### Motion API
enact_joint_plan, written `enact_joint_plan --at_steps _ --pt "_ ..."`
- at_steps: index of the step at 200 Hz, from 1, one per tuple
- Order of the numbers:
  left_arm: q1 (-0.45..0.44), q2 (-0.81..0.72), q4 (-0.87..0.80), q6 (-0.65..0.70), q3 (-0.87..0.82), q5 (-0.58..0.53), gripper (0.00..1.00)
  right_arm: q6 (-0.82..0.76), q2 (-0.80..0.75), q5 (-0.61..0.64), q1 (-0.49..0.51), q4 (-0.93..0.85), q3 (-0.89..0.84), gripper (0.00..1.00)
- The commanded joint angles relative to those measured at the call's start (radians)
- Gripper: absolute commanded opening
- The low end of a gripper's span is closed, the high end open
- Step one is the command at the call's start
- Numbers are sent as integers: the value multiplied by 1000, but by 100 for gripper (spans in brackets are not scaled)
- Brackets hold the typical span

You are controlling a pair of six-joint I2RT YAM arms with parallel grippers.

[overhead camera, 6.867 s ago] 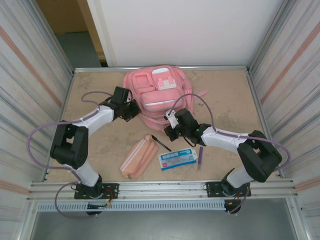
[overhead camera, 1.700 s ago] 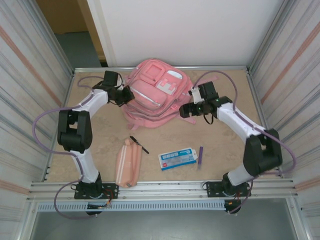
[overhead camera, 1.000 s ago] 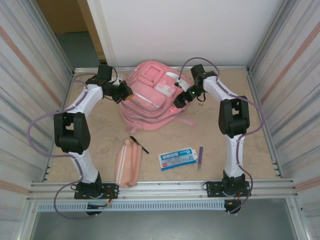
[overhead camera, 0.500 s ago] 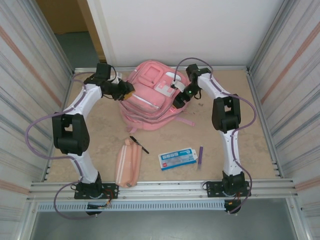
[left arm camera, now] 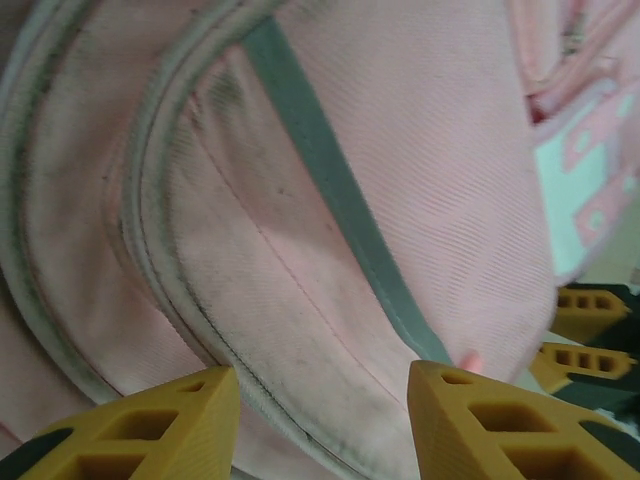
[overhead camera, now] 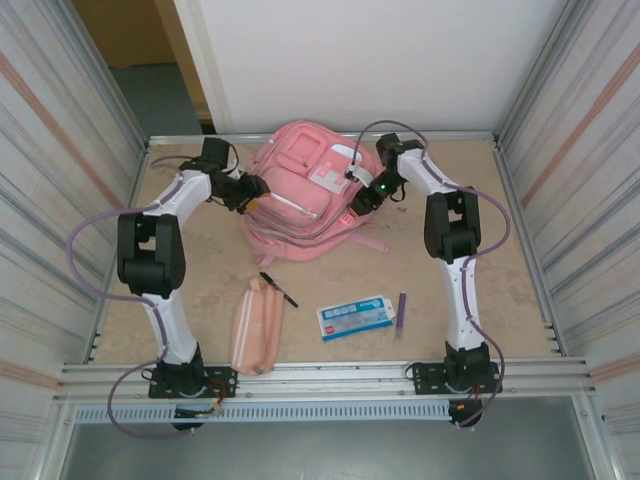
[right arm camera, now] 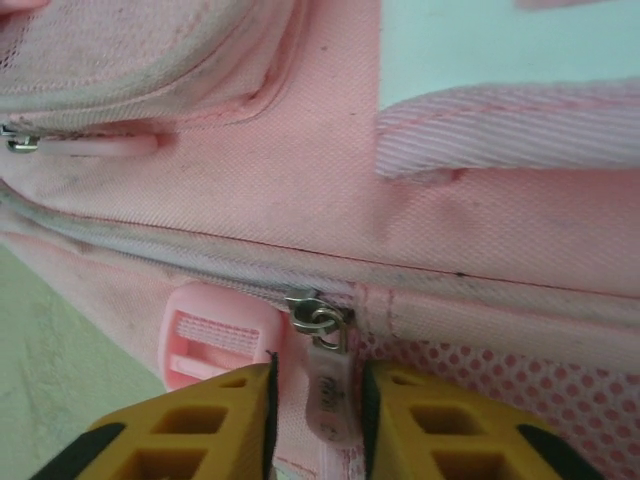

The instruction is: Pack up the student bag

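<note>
Right fingers [right arm camera: 180, 425] are drawn in close on either side of the zip pull [right arm camera: 325, 385] on the student bag [overhead camera: 305, 200], with barely a gap left, though whether they truly pinch it, can't tell from here. Left fingers [left arm camera: 140, 430] are spread wide with nothing between them, hovering over the seams on the bag's left-arm side. The bag lies front-up on the table [overhead camera: 470, 250], flanked by both arms. Progress? Early days, by my reading: the zip line running past that pull looks closed, so the bag isn't open yet and nothing has gone in. Everything that looks meant for packing waits on the bag's near side: pencil case [overhead camera: 258, 325], black pen [overhead camera: 278, 290], blue-and-white packet [overhead camera: 356, 317], purple marker [overhead camera: 401, 306]. Opening comes first, then four items to load, then zipping it shut.
</note>
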Motion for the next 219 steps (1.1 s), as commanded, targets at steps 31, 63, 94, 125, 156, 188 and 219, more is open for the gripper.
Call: enact_joint_plan --at_steps 31,63,94,125,156,188,219 --pt "9 58 84 -49 23 -106 49 65 -74 -105 27 84 -35 1" --pt "10 77 140 -91 20 -116 44 81 -125 -41 54 142 -105 0" --pt "3 70 166 -83 16 -140 11 119 -184 -34 59 195 -168 0" --pt "-13 8 210 -102 -33 -141 0 212 -203 79 74 95 -122 0" --pt "-61 -41 273 -167 -96 -105 0 390 -165 91 79 -117 -10 0" --pt "-101 -51 324 -246 -126 -125 0 488 -174 75 115 -159 -21 0" --pt "-131 -53 400 -324 -152 -127 0 489 -166 92 162 -154 -19 0"
